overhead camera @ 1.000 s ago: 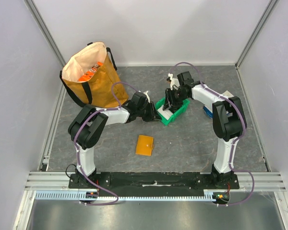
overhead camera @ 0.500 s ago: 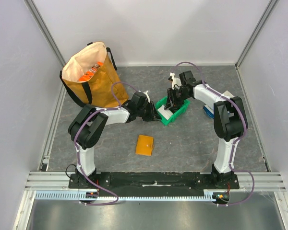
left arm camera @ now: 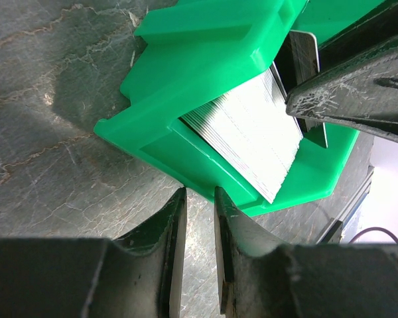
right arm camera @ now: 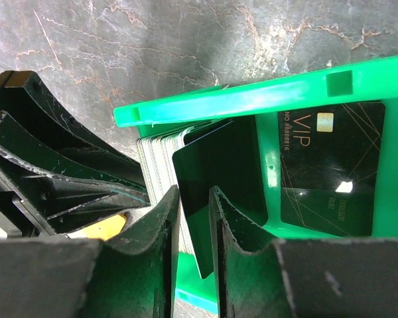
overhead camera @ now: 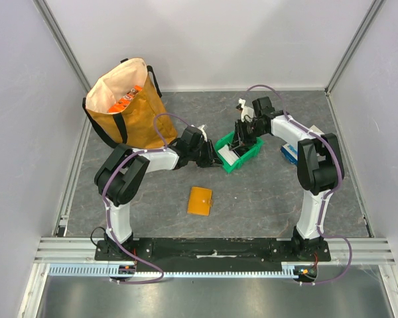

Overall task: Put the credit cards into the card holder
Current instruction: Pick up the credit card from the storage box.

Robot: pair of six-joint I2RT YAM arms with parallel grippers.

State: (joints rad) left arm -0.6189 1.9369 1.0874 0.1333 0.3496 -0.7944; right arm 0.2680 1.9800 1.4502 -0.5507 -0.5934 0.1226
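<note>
The orange card holder [overhead camera: 199,201] lies closed on the table, near the arms and apart from both grippers. The credit cards stand as a pale stack [left arm camera: 252,132] in a green bin [overhead camera: 250,157]. One black card [right arm camera: 219,172] stands at the stack's end. Another black card marked VIP [right arm camera: 331,165] rests against the bin's inside. My right gripper [right arm camera: 194,195] reaches into the bin [right arm camera: 252,99], its jaws narrowly apart with the standing black card between them. My left gripper [left arm camera: 198,195] has its tips at the bin's outer wall [left arm camera: 205,53], with a narrow gap showing only table.
A big orange-yellow tote bag [overhead camera: 123,106] stands at the back left. A blue-and-white flat box [overhead camera: 290,153] lies right of the bin, beside the right arm. White walls close in the table's far and side edges.
The right gripper's jaws have narrowed around the black card, and the right wrist has shifted a little to the right. The left arm, the bin and the card holder have not moved.
</note>
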